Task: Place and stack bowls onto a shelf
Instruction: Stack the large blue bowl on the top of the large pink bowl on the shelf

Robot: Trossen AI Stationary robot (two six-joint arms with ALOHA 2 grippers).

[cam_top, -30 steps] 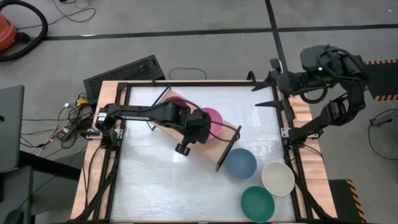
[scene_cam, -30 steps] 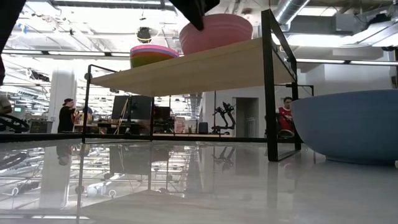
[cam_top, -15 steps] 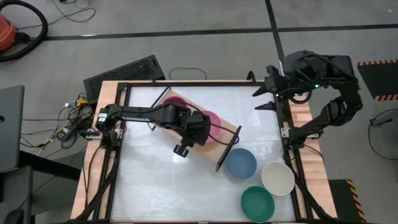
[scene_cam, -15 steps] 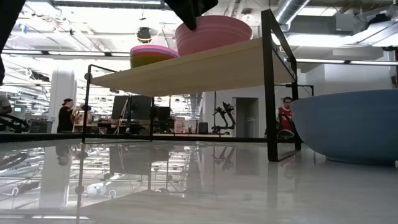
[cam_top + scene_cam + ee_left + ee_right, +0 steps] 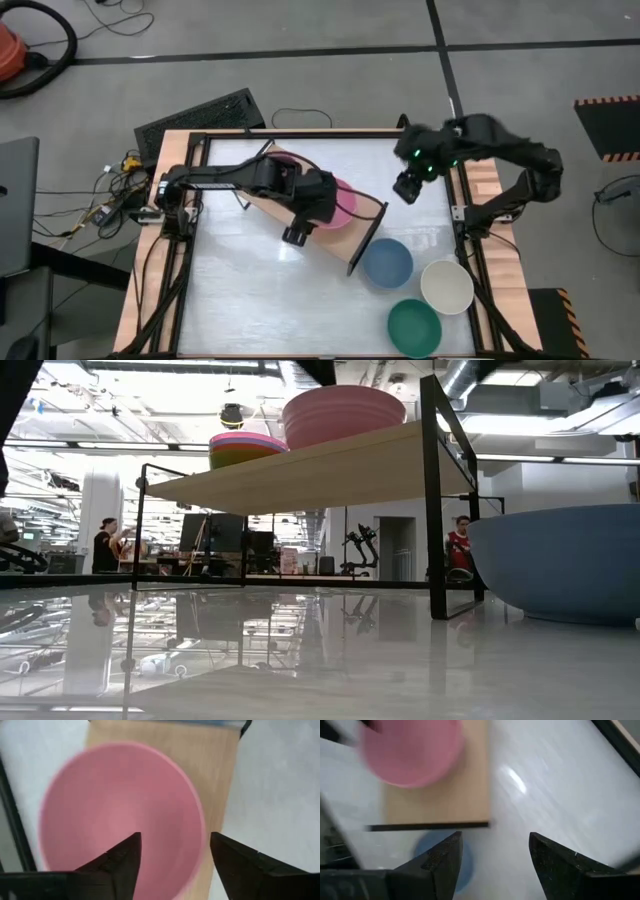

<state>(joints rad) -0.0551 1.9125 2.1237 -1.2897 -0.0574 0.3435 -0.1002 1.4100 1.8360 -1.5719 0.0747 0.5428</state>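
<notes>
The high view looks straight down on the whole counter (image 5: 250,300), far enough off to take in both arms. The low view sits at counter height, looking level under the shelf (image 5: 320,465) into the room; the grey-blue bowl (image 5: 560,565) looms close at 3 o'clock. The left wrist camera stares down, very near, into the pink bowl (image 5: 120,815). The right wrist camera looks from farther off and shares that pink bowl (image 5: 410,750) and the shelf (image 5: 437,795).

Bowl (image 5: 344,415) on shelf (image 5: 310,472), seemingly upright.
</notes>
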